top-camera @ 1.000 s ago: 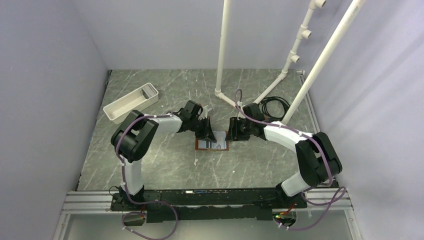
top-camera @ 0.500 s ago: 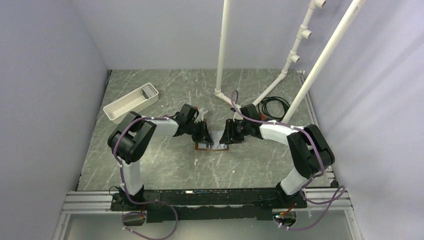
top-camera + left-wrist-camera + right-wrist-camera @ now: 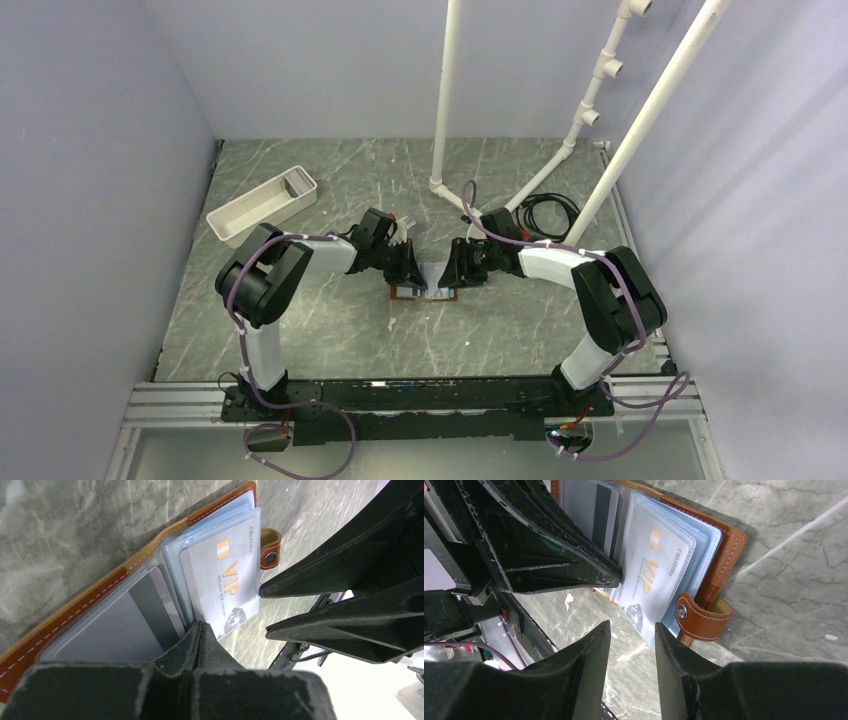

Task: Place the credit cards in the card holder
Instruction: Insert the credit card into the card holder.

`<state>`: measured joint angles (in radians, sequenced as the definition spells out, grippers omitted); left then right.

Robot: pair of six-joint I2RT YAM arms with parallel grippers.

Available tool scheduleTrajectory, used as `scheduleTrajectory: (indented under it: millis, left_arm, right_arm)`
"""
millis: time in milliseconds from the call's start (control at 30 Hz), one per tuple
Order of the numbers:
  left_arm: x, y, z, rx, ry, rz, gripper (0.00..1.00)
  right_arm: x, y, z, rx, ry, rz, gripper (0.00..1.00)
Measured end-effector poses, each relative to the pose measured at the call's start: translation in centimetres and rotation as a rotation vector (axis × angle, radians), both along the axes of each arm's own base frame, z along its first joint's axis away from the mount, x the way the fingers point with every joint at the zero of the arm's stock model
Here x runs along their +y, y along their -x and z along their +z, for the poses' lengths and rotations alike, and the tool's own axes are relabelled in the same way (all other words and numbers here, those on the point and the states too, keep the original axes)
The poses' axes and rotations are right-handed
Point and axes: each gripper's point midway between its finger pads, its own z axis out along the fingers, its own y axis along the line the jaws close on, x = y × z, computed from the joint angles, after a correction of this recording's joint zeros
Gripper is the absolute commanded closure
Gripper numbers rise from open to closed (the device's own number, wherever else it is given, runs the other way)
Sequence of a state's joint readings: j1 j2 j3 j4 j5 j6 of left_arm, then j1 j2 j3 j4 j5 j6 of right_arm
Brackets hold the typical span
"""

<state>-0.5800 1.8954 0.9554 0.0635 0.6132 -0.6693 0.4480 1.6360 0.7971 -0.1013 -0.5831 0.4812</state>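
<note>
The brown leather card holder (image 3: 424, 293) lies open on the table between both arms. Clear sleeves fan out from the card holder's brown edge (image 3: 100, 587). A pale VIP credit card (image 3: 225, 580) sits in one sleeve, its lower end poking out past the edge. A grey card with a dark stripe (image 3: 150, 605) lies in the left sleeve. My left gripper (image 3: 200, 625) is shut, its tips resting at the fold between those sleeves. My right gripper (image 3: 632, 627) stands open just off the VIP card (image 3: 651, 577), beside the strap tab (image 3: 701, 617), with nothing between its fingers.
A long white tray (image 3: 262, 205) stands at the back left. White pipes (image 3: 443, 100) rise behind the arms, and a black cable coil (image 3: 548, 212) lies at the back right. The two grippers are close together over the holder.
Both grippers have moved a little to the left, and the right jaws have narrowed slightly. Over the last half second almost nothing has moved.
</note>
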Motion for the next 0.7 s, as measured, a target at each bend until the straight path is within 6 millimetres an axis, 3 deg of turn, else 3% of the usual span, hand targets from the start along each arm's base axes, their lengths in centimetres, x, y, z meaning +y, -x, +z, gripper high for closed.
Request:
scheduleTrajectory:
  millis: [300,700]
  left_arm:
    - [0.02,-0.01,-0.02,-0.001,0.001,0.0,1.0]
    - [0.03,-0.01,-0.03,-0.002,0.001,0.0,1.0]
  right_arm:
    - [-0.71,-0.34,-0.47,0.004,0.027,-0.024,0.56]
    - [-0.18,-0.43,0.09,0.005,-0.013,-0.021,0.62]
